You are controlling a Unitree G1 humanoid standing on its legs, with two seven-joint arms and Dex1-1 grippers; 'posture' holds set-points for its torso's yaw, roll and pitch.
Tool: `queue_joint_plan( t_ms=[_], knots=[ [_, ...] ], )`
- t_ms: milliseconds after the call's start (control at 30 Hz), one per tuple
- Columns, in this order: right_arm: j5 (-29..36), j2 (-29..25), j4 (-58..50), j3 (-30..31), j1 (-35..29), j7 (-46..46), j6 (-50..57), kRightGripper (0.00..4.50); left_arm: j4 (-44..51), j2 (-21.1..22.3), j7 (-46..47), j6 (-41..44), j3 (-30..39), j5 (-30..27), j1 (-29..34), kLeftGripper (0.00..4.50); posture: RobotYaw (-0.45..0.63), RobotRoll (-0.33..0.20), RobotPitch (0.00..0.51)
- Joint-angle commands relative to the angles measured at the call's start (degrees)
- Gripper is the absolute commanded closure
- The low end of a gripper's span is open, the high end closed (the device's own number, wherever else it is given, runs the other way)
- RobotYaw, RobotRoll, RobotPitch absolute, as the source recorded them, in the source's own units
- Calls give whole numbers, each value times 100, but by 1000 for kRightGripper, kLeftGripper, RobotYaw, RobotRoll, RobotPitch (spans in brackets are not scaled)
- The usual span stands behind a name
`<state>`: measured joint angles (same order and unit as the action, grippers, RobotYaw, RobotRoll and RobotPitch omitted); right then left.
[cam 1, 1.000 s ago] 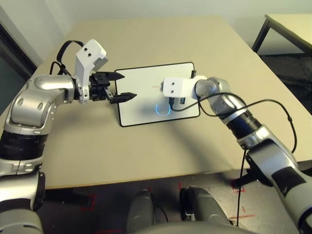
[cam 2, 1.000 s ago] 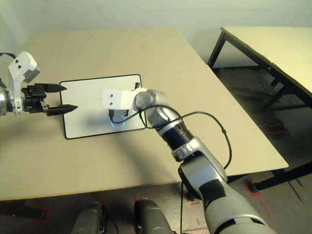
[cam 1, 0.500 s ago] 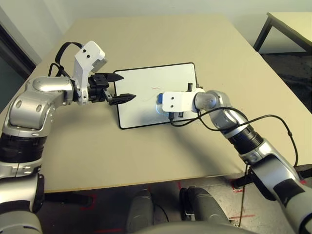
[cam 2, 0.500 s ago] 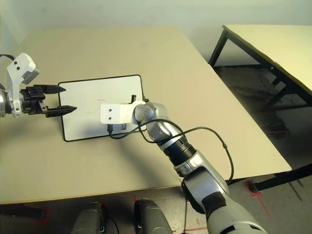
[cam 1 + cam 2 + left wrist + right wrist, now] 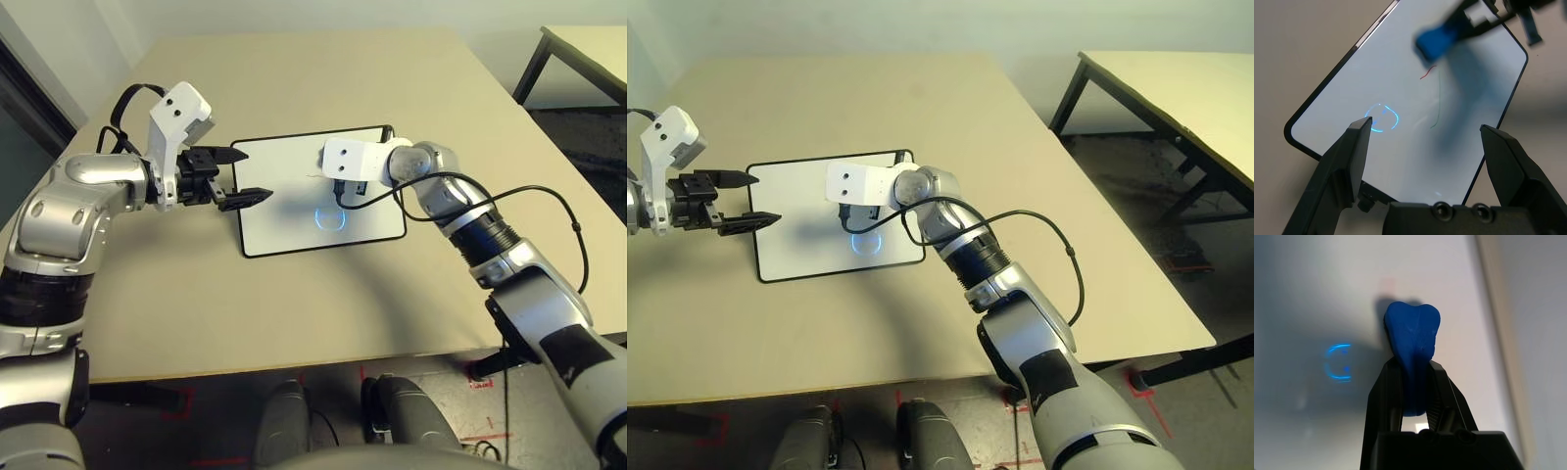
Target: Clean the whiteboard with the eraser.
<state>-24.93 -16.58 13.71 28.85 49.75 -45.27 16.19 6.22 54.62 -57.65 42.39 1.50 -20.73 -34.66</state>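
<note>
From the head, your two eye views look steeply down over the table (image 5: 323,304), both framing the whiteboard (image 5: 294,220) mid-frame. Your left wrist view faces the board from close range; your right wrist view sits closer, sharing the blue glow ring (image 5: 1338,363) at centre left.

whiteboard (image 5: 294,211): white, thin black frame, rounded corners, flat on the table, faint red and dark scribbles, blue glowing ring | eraser (image 5: 1413,340): small bright blue block, squeezed, above the board
</note>
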Motion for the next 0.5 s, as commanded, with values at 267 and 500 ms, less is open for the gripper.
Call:
queue_joint_plan(
  t_ms=[267, 500],
  knots=[
    [-69, 94, 600, -32, 500, 128, -15, 3883, -38, 104, -62, 1, 21, -10, -1, 0, 71, 0, 84],
    [6, 206, 1192, -90, 871, 376, -308, 3883, -29, 113, -64, 17, 29, -17, -1, 0, 77, 0, 86]
  ],
)
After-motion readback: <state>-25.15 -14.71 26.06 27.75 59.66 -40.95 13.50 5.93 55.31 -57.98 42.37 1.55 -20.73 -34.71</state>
